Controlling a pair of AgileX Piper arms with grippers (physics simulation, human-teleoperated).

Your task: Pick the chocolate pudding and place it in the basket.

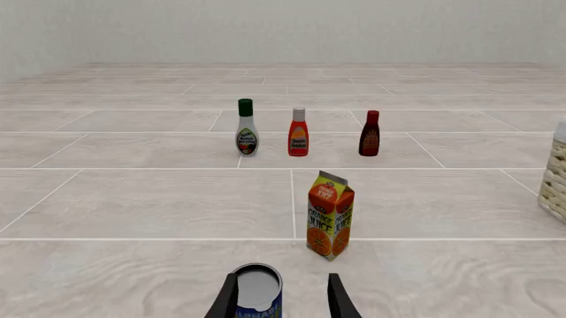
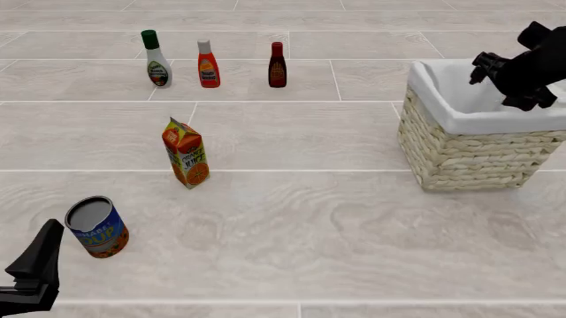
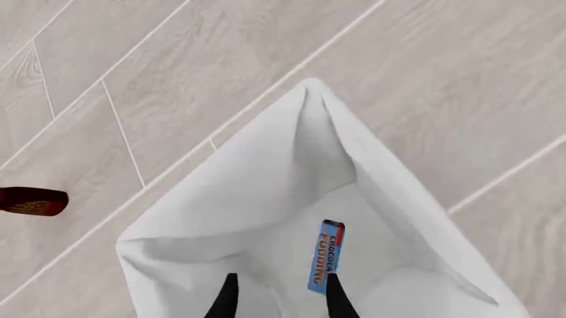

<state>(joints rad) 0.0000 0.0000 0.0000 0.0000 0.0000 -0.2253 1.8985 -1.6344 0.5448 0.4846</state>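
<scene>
The chocolate pudding [image 3: 327,257] shows its blue top with a reddish label in the right wrist view. It is down inside the basket [image 2: 468,154], against the white lining [image 3: 265,192]. My right gripper [image 3: 281,299] hangs above the basket's opening, open, with one fingertip [image 3: 336,298] close beside the box and nothing between the fingers. From the front, the right gripper [image 2: 500,82] is over the basket's far right part and the pudding is hidden by the rim. At the near left, my left gripper [image 1: 281,301] stands open just on the near side of a tin can [image 1: 258,289].
A blue-orange tin can [image 2: 97,227] stands at the near left. An orange juice carton [image 2: 185,152] is upright in the middle left. Three bottles stand in a far row: a white one [image 2: 156,59], an orange one [image 2: 208,64] and a dark red one [image 2: 278,65].
</scene>
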